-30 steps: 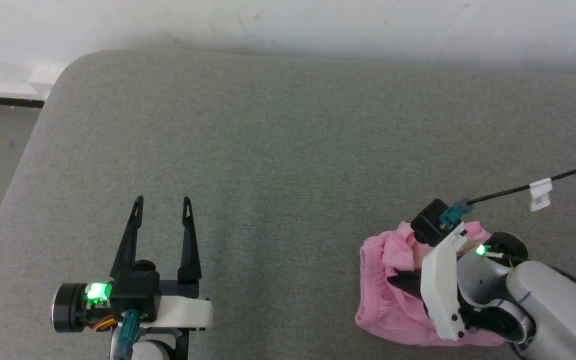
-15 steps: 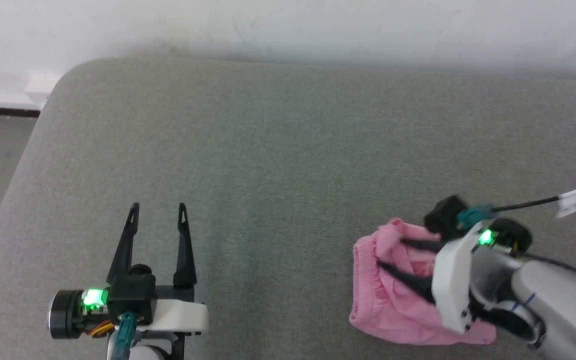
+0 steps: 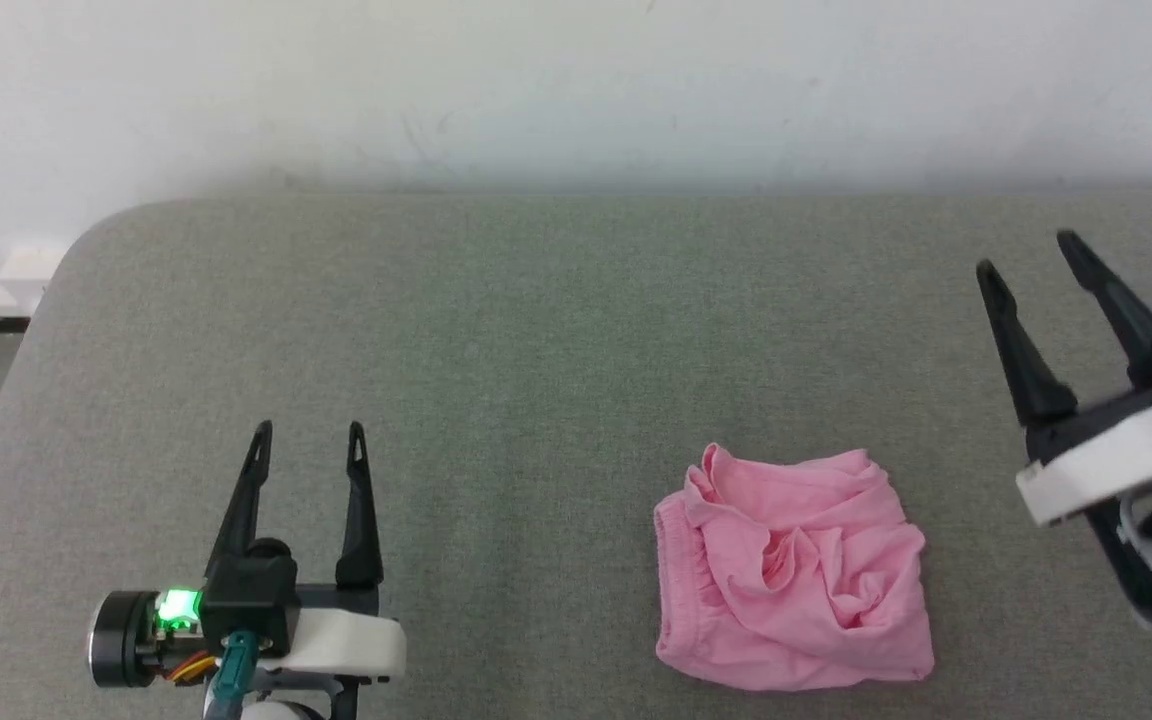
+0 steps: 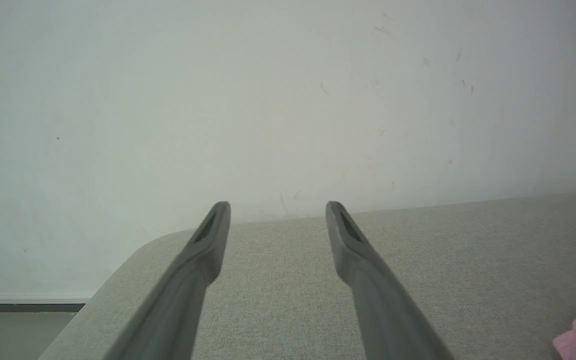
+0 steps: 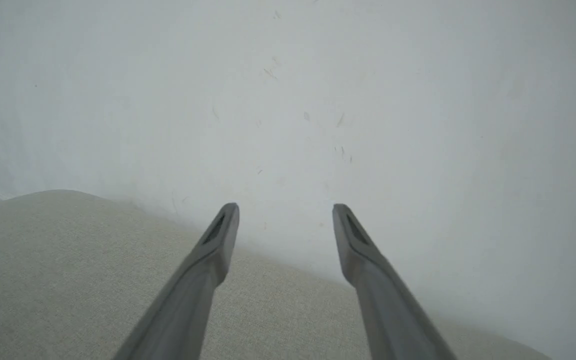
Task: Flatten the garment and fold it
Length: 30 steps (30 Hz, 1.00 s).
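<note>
So, nearest me the left gripper (image 3: 308, 430) sits idle, fingers spread, well apart from the garment (image 3: 796, 570). The pink shorts now lie in a rumpled heap right of middle on the grey pad (image 3: 536, 340), since the right gripper (image 3: 1026, 253) just let go and pulled off to the right, fingers spread and empty. To me that means flattening is still to do, with a fresh grab needed. Plenty of bare pad left of the heap and behind it, up to the far edge by the white wall (image 3: 576, 90).

Tapered black fingers (image 3: 360, 520) on white brackets (image 3: 346, 640), one green lamp (image 3: 176, 606).
</note>
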### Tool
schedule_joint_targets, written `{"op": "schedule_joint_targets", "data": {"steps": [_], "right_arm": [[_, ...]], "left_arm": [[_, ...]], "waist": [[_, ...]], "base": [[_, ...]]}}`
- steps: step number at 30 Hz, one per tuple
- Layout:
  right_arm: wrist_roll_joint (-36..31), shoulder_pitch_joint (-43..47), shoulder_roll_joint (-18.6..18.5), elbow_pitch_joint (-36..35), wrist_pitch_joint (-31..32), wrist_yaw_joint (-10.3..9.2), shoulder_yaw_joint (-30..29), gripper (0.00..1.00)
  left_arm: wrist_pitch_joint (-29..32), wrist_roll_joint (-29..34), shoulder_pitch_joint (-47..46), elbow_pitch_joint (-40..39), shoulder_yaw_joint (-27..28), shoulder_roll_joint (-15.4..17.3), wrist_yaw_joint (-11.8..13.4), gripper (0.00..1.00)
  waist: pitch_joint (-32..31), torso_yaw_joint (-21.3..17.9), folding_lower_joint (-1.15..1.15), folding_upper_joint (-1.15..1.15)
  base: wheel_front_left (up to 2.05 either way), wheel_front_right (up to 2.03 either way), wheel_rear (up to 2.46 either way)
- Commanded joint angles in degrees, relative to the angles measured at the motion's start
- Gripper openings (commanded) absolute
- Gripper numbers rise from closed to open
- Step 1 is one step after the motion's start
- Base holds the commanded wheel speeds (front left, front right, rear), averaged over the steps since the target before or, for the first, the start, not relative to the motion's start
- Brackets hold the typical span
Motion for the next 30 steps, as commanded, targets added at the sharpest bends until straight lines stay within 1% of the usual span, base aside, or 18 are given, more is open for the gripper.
{"op": "schedule_joint_targets", "data": {"steps": [1, 3, 4, 5, 6, 7, 12, 15, 17, 21, 24, 27, 29, 30], "right_arm": [[-3.4, 3.7, 2.8, -0.6, -1.0, -0.05, -3.3, 1.00], [-6.1, 7.4, 6.2, -2.5, -1.3, -0.05, -7.4, 1.00], [-6.1, 7.4, 6.2, -2.5, -1.3, -0.05, -7.4, 1.00], [-8.2, 11.0, 9.8, -6.7, -1.3, -0.05, -10.7, 1.00], [-9.1, 13.0, 11.5, -8.7, -1.3, -0.05, -12.0, 1.00], [-9.1, 13.0, 11.5, -8.7, -1.3, -0.05, -12.0, 1.00], [-12.3, 21.6, 18.9, -16.2, -1.4, -0.05, -16.7, 1.00], [-12.6, 25.9, 21.5, -18.4, -1.4, -0.05, -18.8, 1.00], [-12.6, 27.9, 22.4, -19.2, -1.4, -0.05, -19.3, 1.00], [-12.8, 28.3, 23.1, -21.2, -1.4, -0.05, -19.5, 1.00], [-13.0, 25.1, 22.4, -22.9, -1.4, -0.05, -19.4, 1.00], [-11.9, 20.0, 19.4, -22.4, -1.4, -0.05, -19.3, 1.00], [-10.6, 16.6, 16.0, -19.5, -0.9, -0.05, -17.7, 1.00], [-9.7, 14.7, 14.3, -17.9, 0.9, -0.05, -16.5, 1.00]], "left_arm": [[-0.3, 0.0, 1.0, 0.1, 0.3, 0.1, -0.4, 1.00], [-0.3, 0.1, 1.4, 0.1, 0.3, 0.1, -0.8, 1.00], [-0.3, 0.1, 1.4, 0.1, 0.3, 0.1, -0.8, 1.00], [-0.3, 0.1, 1.9, 0.1, 0.4, 0.1, -1.0, 1.00], [-0.3, 0.1, 2.1, 0.1, 0.5, 0.1, -1.2, 1.00], [-0.3, 0.1, 2.1, 0.1, 0.5, 0.1, -1.2, 1.00], [-0.3, 0.2, 3.0, 0.1, 0.5, 0.1, -1.9, 1.00], [-0.3, 0.2, 3.5, 0.0, 0.6, 0.2, -2.3, 1.00], [-0.3, 0.2, 3.8, 0.0, 0.8, 0.2, -2.4, 1.00], [-0.3, 0.3, 3.9, -0.1, 1.2, 0.0, -2.5, 1.00], [-0.3, 0.4, 3.7, -0.2, 1.5, -0.1, -2.5, 1.00], [-0.3, 0.5, 3.3, -0.3, 1.6, -0.3, -2.5, 1.00], [-0.3, 0.5, 3.1, -0.2, 1.6, -0.4, -2.5, 1.00], [-0.3, 0.5, 3.0, -0.2, 1.6, -0.5, -2.6, 1.00]], "waist": [[-1.9, -0.6, 0.00, 0.00], [-2.7, -0.7, 0.00, 0.00], [-2.7, -0.7, 0.00, 0.00], [-3.2, -0.9, 0.00, 0.00], [-3.5, -1.0, 0.00, 0.00], [-3.5, -1.0, 0.00, 0.00], [-4.3, -1.1, 0.00, 0.00], [-4.6, -0.9, 0.00, 0.00], [-4.5, -0.8, 0.00, 0.00], [-4.3, -0.8, 0.00, 0.00], [-3.9, -0.9, 0.00, 0.00], [-3.6, -0.9, 0.00, 0.00], [-3.4, -0.7, 0.00, 0.00], [-3.2, -0.6, 0.00, 0.00]], "base": [[0.00, 0.00, 0.00], [0.00, 0.00, 0.00], [0.00, 0.00, 0.00], [0.00, 0.00, 0.00], [0.00, 0.00, 0.00], [0.00, 0.00, 0.00], [0.00, 0.00, 0.00], [0.00, 0.00, 0.00], [0.00, 0.00, 0.00], [0.00, 0.00, 0.00], [0.00, 0.00, 0.00], [0.00, 0.00, 0.00], [0.00, 0.00, 0.00], [0.00, 0.00, 0.00]]}}
